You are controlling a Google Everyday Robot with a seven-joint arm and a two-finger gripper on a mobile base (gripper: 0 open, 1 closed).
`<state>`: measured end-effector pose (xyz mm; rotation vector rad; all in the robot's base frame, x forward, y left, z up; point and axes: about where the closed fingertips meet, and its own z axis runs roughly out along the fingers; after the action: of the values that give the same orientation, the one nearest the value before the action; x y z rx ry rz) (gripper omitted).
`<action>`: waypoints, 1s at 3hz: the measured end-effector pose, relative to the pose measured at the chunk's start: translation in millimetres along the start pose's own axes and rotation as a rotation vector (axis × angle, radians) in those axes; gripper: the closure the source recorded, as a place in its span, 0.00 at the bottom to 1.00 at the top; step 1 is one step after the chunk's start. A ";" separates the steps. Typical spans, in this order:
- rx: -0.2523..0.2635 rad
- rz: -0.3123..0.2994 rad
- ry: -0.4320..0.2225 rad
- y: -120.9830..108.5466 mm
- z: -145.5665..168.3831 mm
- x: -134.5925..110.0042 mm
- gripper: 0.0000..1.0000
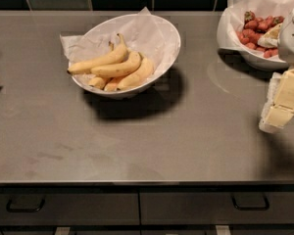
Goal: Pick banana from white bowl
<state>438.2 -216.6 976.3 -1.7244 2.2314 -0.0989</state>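
Hand (279, 112): hung at right edge of view, over desk (137, 141), well apart from white bowl (159, 72).
Hand state: fully open; nothing seen held.
Banana (118, 68): lay in white bowl, mid-pile, touching longest banana (98, 60) above it.
White bowl: stood on desk, paper-lined.
Strawberry bowl (225, 33): stood far right, behind hand.

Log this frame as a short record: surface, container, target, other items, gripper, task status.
surface: grey counter
container: white bowl, paper-lined, left of centre
target: banana, lying in the bowl among other bananas
other: bowl of strawberries, far right
gripper: gripper at right edge, above the counter, well apart from the white bowl
status: banana not yet picked
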 end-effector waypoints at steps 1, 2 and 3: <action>0.000 0.000 0.000 0.0 0.0 0.0 0.00; 0.022 -0.020 -0.010 -14.3 -9.2 -1.2 0.00; 0.008 -0.098 -0.056 -45.9 -11.4 -25.6 0.00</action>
<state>483.2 -206.1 1003.7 -1.8101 2.1044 -0.0804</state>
